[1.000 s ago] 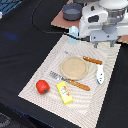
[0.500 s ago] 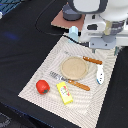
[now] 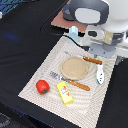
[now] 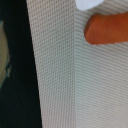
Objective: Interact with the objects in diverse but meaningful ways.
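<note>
My gripper (image 3: 103, 53) hangs over the far right part of the beige placemat (image 3: 47, 75), just above a wooden-handled knife (image 3: 92, 60). Its fingers are not clear in either view. A white elongated piece (image 3: 99, 75) lies on the mat just in front of the gripper. A shiny red tomato (image 3: 43, 86) and a yellow box (image 3: 64, 92) lie at the mat's near left. A pale blue-white item (image 3: 74, 34) stands at the mat's far left corner; I cannot tell what it is. The wrist view shows mat weave (image 4: 60, 75), an orange-brown handle (image 4: 107, 27) and a white edge (image 4: 92, 4).
A tan round plate (image 3: 75, 67) sits mid-mat with a wooden-handled fork (image 3: 70, 81) in front of it. A reddish-brown board (image 3: 61, 19) lies at the back. The table around the mat is black. The robot's white body fills the upper right.
The arm has shifted a little toward the exterior view's right and lower, over the knife. The objects on the mat have not moved.
</note>
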